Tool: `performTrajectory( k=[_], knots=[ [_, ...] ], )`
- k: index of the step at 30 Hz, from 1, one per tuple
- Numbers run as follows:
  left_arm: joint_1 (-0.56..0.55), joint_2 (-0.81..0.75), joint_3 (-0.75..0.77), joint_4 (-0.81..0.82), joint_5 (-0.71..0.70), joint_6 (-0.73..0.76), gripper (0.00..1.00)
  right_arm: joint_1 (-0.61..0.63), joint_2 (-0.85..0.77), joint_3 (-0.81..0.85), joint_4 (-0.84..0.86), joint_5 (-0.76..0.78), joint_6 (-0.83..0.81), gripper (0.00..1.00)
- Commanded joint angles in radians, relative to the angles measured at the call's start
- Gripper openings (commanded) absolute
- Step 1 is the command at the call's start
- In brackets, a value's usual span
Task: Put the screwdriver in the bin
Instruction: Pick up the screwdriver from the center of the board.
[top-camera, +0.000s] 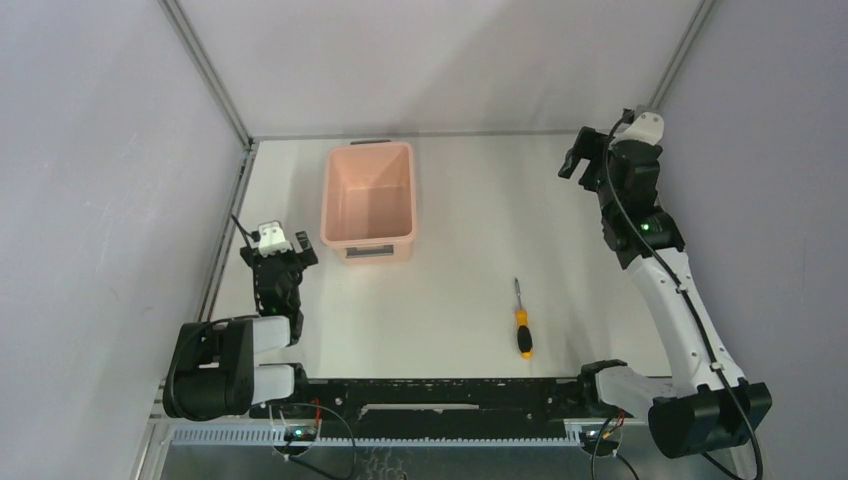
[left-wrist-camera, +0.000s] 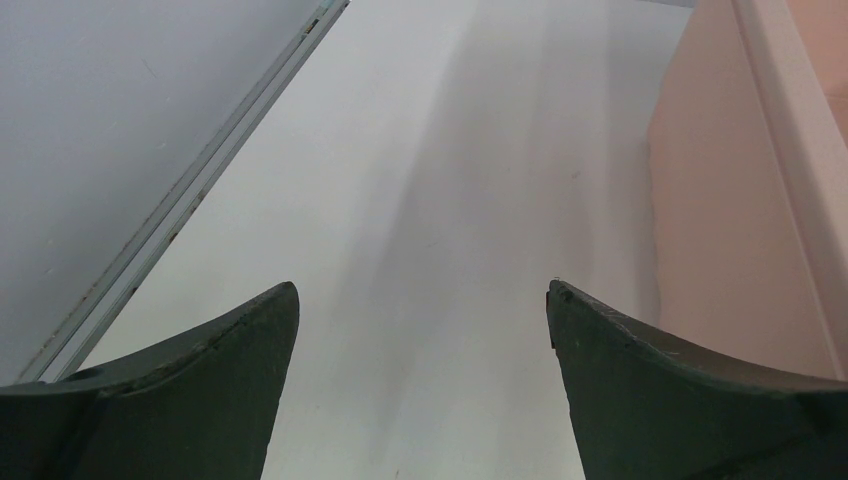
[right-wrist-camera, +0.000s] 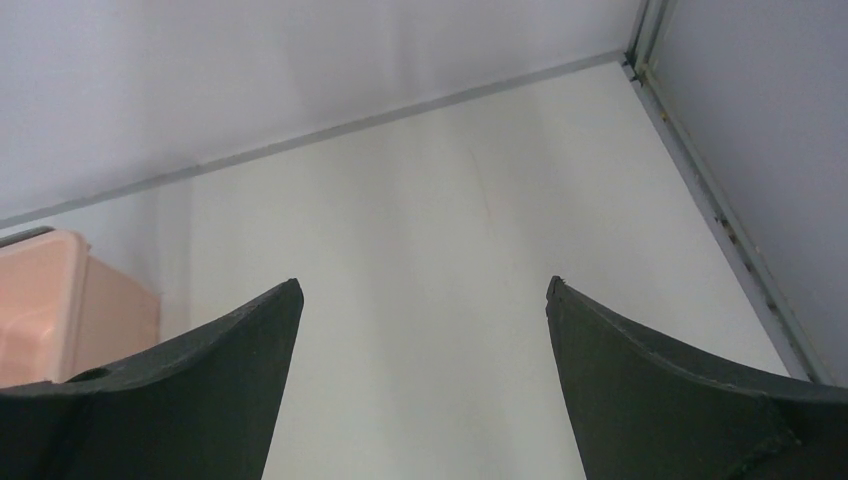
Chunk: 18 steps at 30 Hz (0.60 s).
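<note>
Screwdriver (top-camera: 521, 322) on table (top-camera: 470, 230), well apart from right hand (right-wrist-camera: 420, 290), left hand (left-wrist-camera: 420, 290) beside bin (top-camera: 326, 200), both spread, empty

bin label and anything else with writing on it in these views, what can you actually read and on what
No text can be read in any view.
Label on the near short side of the bin: a grey strip in the top view, too small and blurred to read.
Screwdriver: no marking can be made out on the handle.
Left and right wrist views: no writing in sight.
</note>
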Motion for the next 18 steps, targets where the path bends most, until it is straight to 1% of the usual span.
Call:
performTrajectory(
  k=[1,5,10,13,18],
  knots=[
    [-0.006,-0.015,0.049,0.025,0.009,0.009,0.98,0.023,0.023,0.139,-0.365,-0.011,0.09,1.0],
    [-0.005,-0.016,0.049,0.025,0.009,0.009,0.98,0.057,0.03,0.185,-0.524,-0.062,0.137,1.0],
    [-0.004,-0.015,0.049,0.025,0.009,0.009,0.98,0.132,0.024,0.158,-0.665,-0.091,0.213,0.99],
    [-0.005,-0.015,0.049,0.025,0.009,0.009,0.98,0.169,0.01,0.088,-0.687,-0.128,0.267,0.99],
    [-0.006,-0.015,0.05,0.025,0.01,0.009,0.98,0.22,-0.022,-0.082,-0.665,-0.144,0.355,0.98]
  ],
)
